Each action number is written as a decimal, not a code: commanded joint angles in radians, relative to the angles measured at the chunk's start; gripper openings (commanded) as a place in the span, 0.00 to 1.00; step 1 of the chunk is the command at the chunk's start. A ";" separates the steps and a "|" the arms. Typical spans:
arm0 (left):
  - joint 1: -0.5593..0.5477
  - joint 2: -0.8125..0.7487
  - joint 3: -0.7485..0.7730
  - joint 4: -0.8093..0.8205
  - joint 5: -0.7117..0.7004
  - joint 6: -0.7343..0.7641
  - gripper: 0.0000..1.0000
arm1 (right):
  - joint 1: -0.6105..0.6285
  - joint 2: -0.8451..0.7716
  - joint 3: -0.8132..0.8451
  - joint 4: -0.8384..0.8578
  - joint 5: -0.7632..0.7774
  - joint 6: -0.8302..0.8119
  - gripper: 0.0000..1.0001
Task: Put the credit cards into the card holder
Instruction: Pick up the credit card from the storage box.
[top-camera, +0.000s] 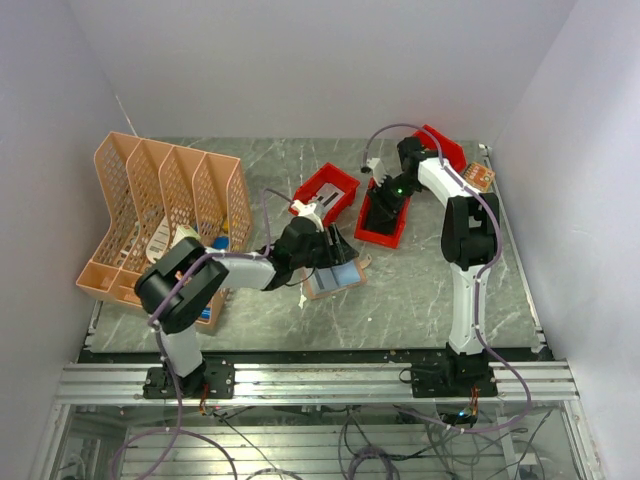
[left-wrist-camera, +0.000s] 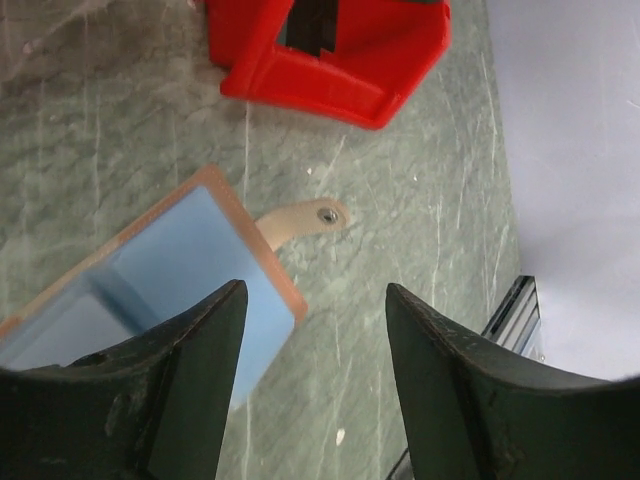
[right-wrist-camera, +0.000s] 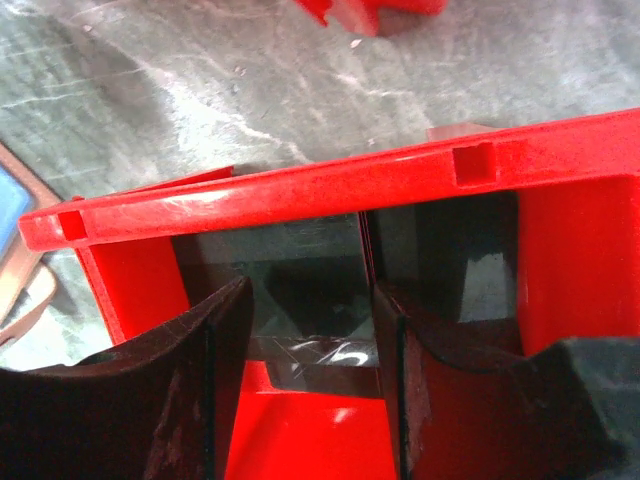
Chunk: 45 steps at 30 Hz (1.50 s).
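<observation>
The thin, stiff, likely slippery light blue card (left-wrist-camera: 190, 260) is seen flat on the card holder (left-wrist-camera: 300, 217) below the parted left end effector (left-wrist-camera: 315, 290), while the right end effector (right-wrist-camera: 312, 290) is held parted inside a red bin (right-wrist-camera: 330, 185).

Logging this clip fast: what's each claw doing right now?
Left claw: open, empty, over the card holder.
Right claw: open, down in the red bin, gripping nothing that I can see.
</observation>
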 joint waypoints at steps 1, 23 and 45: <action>-0.006 0.110 0.112 0.041 -0.001 -0.002 0.66 | -0.009 -0.045 -0.039 -0.048 -0.068 0.012 0.49; 0.006 0.360 0.385 -0.097 0.012 0.061 0.51 | -0.037 -0.076 -0.013 -0.241 -0.361 0.045 0.21; 0.012 0.366 0.414 -0.102 0.030 0.079 0.50 | -0.020 -0.165 -0.226 0.070 -0.268 0.259 0.24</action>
